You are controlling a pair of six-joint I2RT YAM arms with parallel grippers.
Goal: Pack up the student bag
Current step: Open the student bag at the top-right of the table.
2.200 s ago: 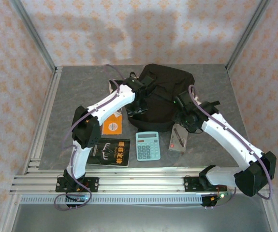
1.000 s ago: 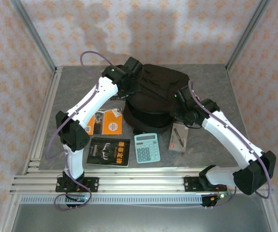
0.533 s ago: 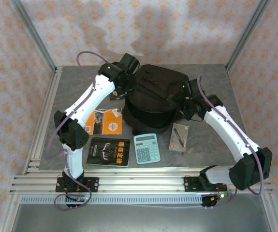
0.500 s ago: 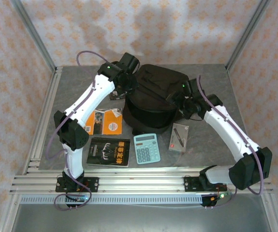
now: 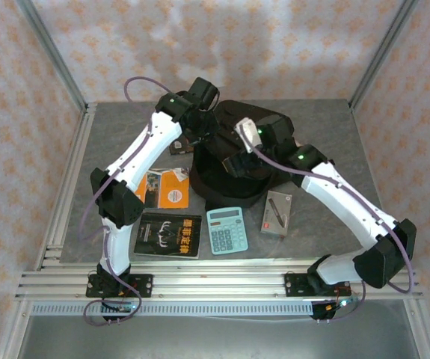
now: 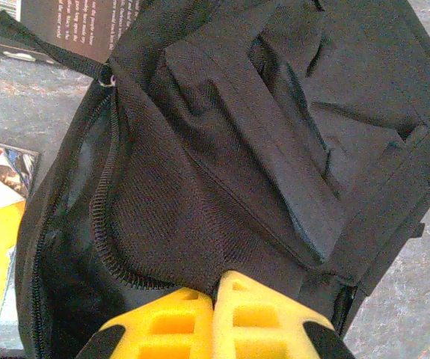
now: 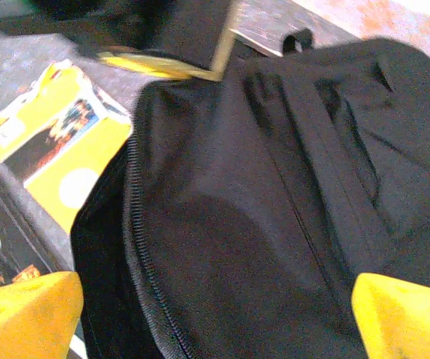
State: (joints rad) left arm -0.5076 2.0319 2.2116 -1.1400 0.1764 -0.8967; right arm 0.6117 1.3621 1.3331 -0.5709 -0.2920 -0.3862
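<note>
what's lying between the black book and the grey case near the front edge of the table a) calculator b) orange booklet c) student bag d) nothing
a, in the top view the calculator lies flat on the table, with the black book on its left and the grey case on its right.

We find bare table (image 5: pixel 114 131) at upper left and far right. The left arm (image 5: pixel 140 153) and right arm (image 5: pixel 342 202) crowd the central backpack (image 5: pixel 215 183); an orange book (image 5: pixel 171 188), black book (image 5: pixel 171 235), calculator (image 5: pixel 228 229) and grey case (image 5: pixel 276 213) line its lower edge.
</note>
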